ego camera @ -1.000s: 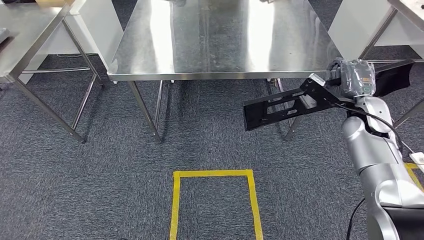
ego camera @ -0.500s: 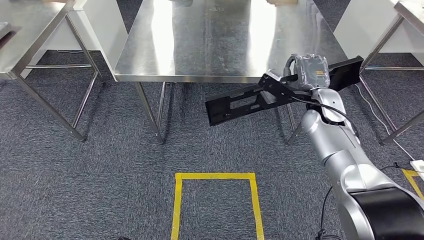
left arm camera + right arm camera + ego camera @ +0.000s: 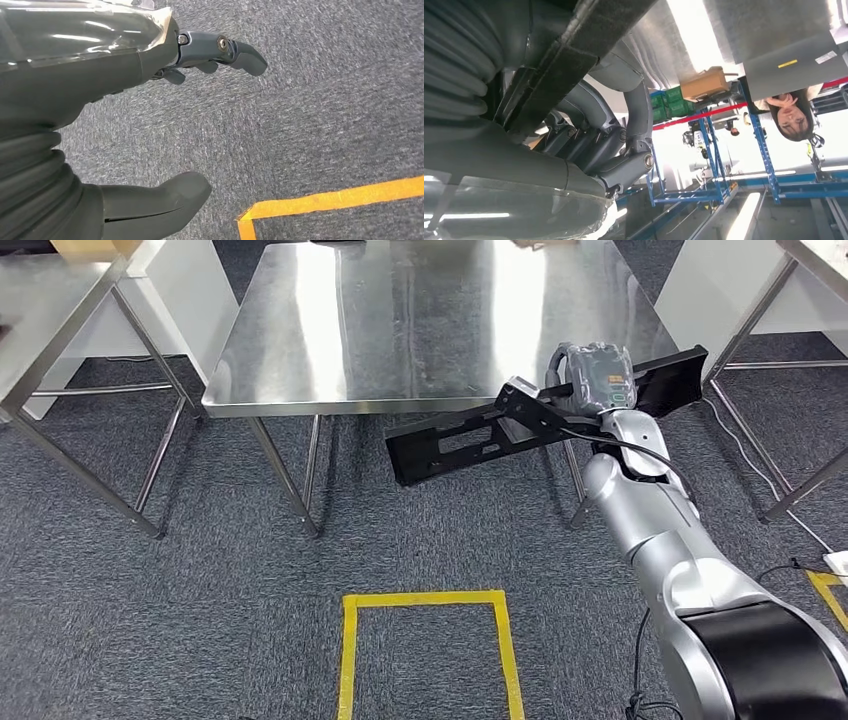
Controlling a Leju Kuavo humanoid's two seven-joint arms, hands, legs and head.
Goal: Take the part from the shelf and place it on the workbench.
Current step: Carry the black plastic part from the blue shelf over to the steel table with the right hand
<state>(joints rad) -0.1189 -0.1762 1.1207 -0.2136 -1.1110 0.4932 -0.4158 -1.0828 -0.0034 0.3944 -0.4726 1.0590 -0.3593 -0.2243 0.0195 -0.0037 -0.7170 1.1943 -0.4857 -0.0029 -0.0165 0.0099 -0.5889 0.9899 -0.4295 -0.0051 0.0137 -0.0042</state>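
Note:
My right hand point(image 3: 598, 380) grips a long black flat part point(image 3: 470, 438) with cut-outs. In the head view the part slants up to the right, its long end sticking out to the left just in front of the steel workbench point(image 3: 300, 350) near edge, its short end point(image 3: 672, 378) past the hand on the right. The right wrist view has the part point(image 3: 589, 35) as a dark bar across the hand point(image 3: 609, 150), fingers wrapped on it. My left hand point(image 3: 150, 125) hangs over grey carpet, fingers apart and holding nothing.
A yellow taped square point(image 3: 425, 640) marks the carpet in front of me. More steel tables stand at the left point(image 3: 60, 310) and at the right point(image 3: 810, 260). White panels flank the workbench. A person point(image 3: 791, 110) and blue racks show beyond the workbench.
The whole view has barely shifted. My right hand has carried the part left to the bench's front edge.

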